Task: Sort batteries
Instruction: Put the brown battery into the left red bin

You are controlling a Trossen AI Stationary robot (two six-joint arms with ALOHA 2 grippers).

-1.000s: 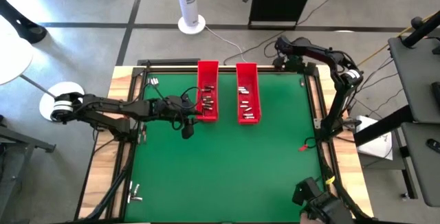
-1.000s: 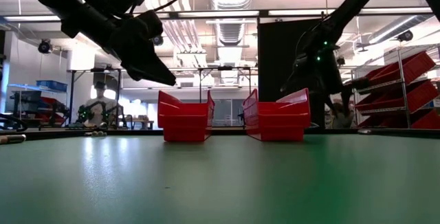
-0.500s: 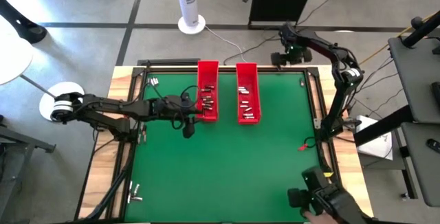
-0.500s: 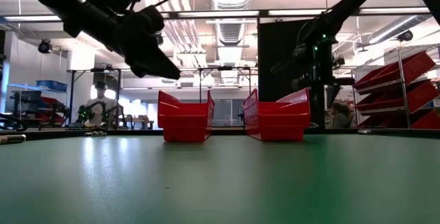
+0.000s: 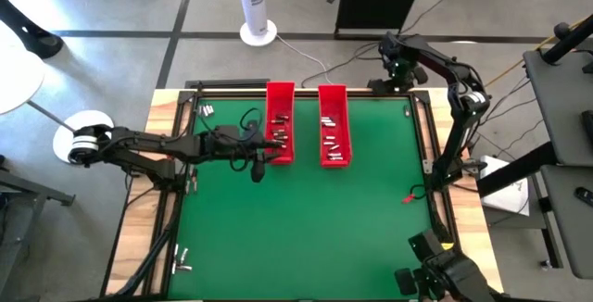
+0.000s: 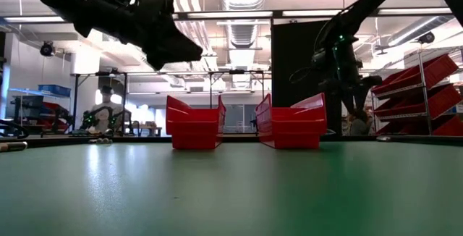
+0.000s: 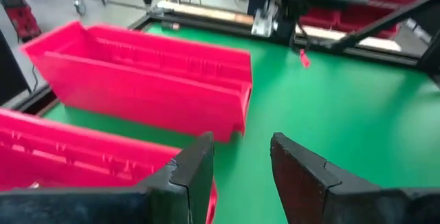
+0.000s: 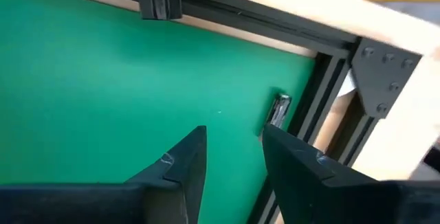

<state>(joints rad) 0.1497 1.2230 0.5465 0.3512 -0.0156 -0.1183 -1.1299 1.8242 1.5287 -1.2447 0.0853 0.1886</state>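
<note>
Two long red trays, left (image 5: 281, 121) and right (image 5: 334, 124), stand on the green mat at the far middle with several batteries (image 5: 281, 137) inside them. My left gripper (image 5: 267, 151) hangs open and empty over the near end of the left tray (image 7: 82, 162), fingers nearly level. My right gripper (image 5: 400, 69) hovers open at the table's far right corner, pointing down. Just beyond its fingertips (image 8: 234, 138), one battery (image 8: 278, 110) lies on the mat against the black frame rail. Loose batteries also lie at the far left (image 5: 206, 109) and near left (image 5: 182, 263).
A black frame rail (image 8: 302, 135) and wooden border (image 5: 167, 107) edge the mat. A small red item (image 5: 408, 198) lies by the right rail. A dark device (image 5: 435, 274) juts in at the near right corner. The open mat (image 5: 306, 237) stretches in front of the trays.
My left gripper has tipped its fingers up from a downward slant to nearly level, staying by the left tray. My right gripper has risen a little at the far right corner and rolled about its own axis.
</note>
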